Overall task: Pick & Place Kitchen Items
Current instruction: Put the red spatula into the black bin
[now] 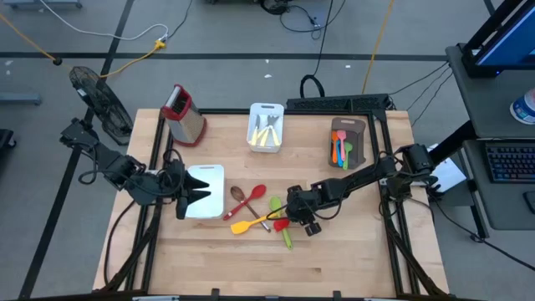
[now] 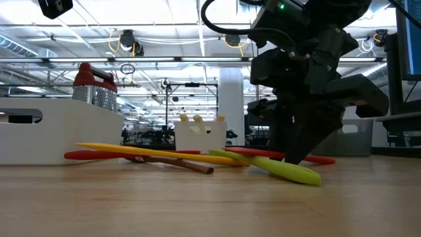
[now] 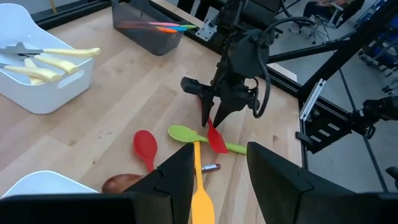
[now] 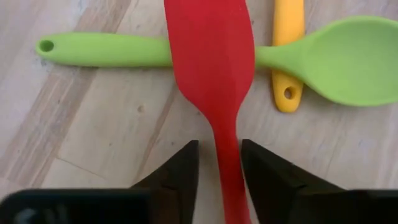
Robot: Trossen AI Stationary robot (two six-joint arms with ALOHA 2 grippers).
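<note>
My right fingers point down at the wooden surface, one on each side of the red spatula's thin handle; whether they grip it or only flank it, I cannot tell. Its blade lies just beyond my fingertips, across the green spoon, with the yellow spatula's handle end beside it under the green one. My left fingers hang spread and empty farther off, over the white tray, a red spoon and a brown spoon just ahead of them.
</note>
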